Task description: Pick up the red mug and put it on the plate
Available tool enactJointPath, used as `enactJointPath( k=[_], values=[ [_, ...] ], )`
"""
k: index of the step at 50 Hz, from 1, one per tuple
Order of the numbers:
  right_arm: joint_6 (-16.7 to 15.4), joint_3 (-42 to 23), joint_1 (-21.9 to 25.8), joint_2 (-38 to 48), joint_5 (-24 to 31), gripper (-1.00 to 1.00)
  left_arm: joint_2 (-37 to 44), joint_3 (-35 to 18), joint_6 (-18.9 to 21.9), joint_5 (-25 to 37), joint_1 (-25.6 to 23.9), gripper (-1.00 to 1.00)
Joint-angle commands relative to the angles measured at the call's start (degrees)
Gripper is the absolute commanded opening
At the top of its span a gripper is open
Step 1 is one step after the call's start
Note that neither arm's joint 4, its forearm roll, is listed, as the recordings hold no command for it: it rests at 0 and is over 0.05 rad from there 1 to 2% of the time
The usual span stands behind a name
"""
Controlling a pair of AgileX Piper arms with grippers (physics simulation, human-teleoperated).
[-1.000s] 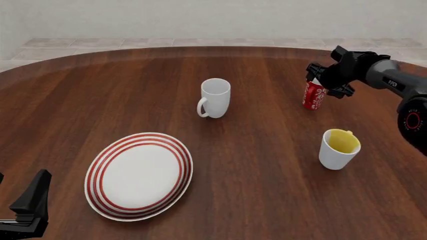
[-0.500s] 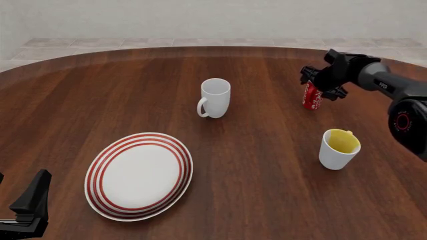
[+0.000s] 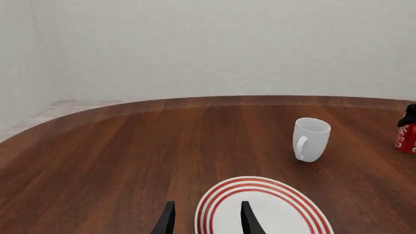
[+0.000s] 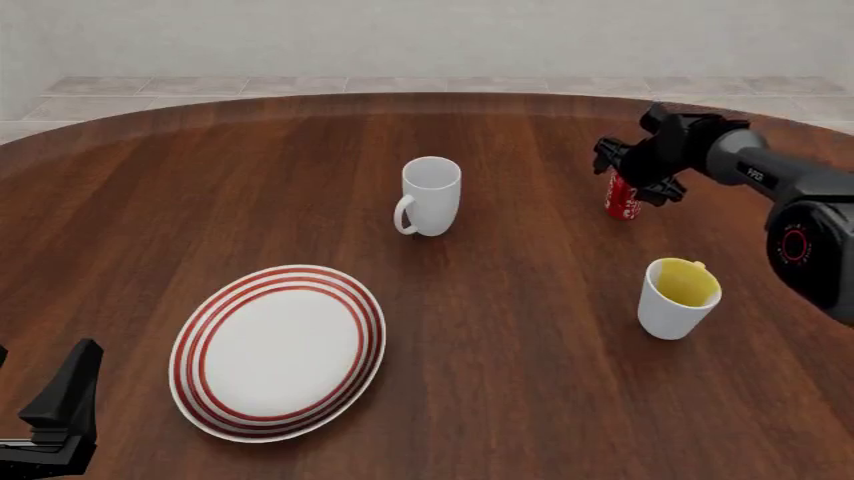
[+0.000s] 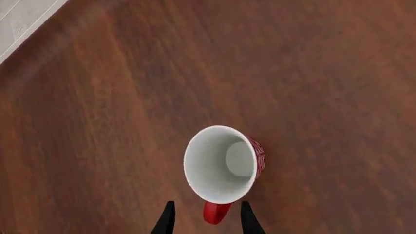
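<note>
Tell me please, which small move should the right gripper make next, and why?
Probably lower the right gripper a little further and close it. In the right wrist view its fingertips stand apart on either side of the red mug's handle, above the upright red mug, and nothing is gripped yet. The plate is still bare, so the mug must be grasped first.

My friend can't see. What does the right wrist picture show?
Looking straight down into the red mug, which stands upright on the brown wooden table, its white inside empty. The right gripper is open, its two black fingers on either side of the mug's red handle.
</note>
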Motion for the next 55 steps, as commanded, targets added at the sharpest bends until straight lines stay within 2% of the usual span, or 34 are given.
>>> enactJointPath(
  k=[1, 9, 10, 28, 31, 34, 36, 38, 42, 45, 48, 55],
  values=[
    [0.3, -0.1, 0.2, 0.3, 0.1, 1.00, 0.0, 0.0, 0.0, 0.0, 0.0, 1.00],
    [0.6, 0.4, 0.4, 0.3, -0.1, 1.00, 0.0, 0.0, 0.0, 0.0, 0.0, 1.00],
    [0.9, 0.6, 0.5, 0.3, -0.2, -1.00, 0.0, 0.0, 0.0, 0.0, 0.0, 1.00],
    [-0.2, 2.9, -0.2, -2.3, -0.9, -1.00, 0.0, 0.0, 0.0, 0.0, 0.0, 1.00],
    [-0.7, 3.0, -0.4, -2.9, -0.9, -1.00, 0.0, 0.0, 0.0, 0.0, 0.0, 1.00],
    [-2.7, 3.5, -0.2, -5.0, -1.5, -1.00, 0.0, 0.0, 0.0, 0.0, 0.0, 1.00],
    [-3.0, 2.5, 1.5, -5.5, -1.3, -1.00, 0.0, 0.0, 0.0, 0.0, 0.0, 1.00],
    [-4.8, 2.4, 2.2, -7.1, -1.7, -1.00, 0.0, 0.0, 0.0, 0.0, 0.0, 1.00],
    [-5.5, 1.3, 5.9, -9.0, -1.5, -1.00, 0.0, 0.0, 0.0, 0.0, 0.0, 1.00],
    [-6.4, 1.8, 8.0, -11.3, -1.9, -1.00, 0.0, 0.0, 0.0, 0.0, 0.0, 1.00],
    [-5.9, 2.2, 10.4, -13.3, -1.8, -1.00, 0.0, 0.0, 0.0, 0.0, 0.0, 1.00],
    [-7.8, 5.4, 12.5, -19.1, -2.8, -1.00, 0.0, 0.0, 0.0, 0.0, 0.0, 1.00]
  ],
)
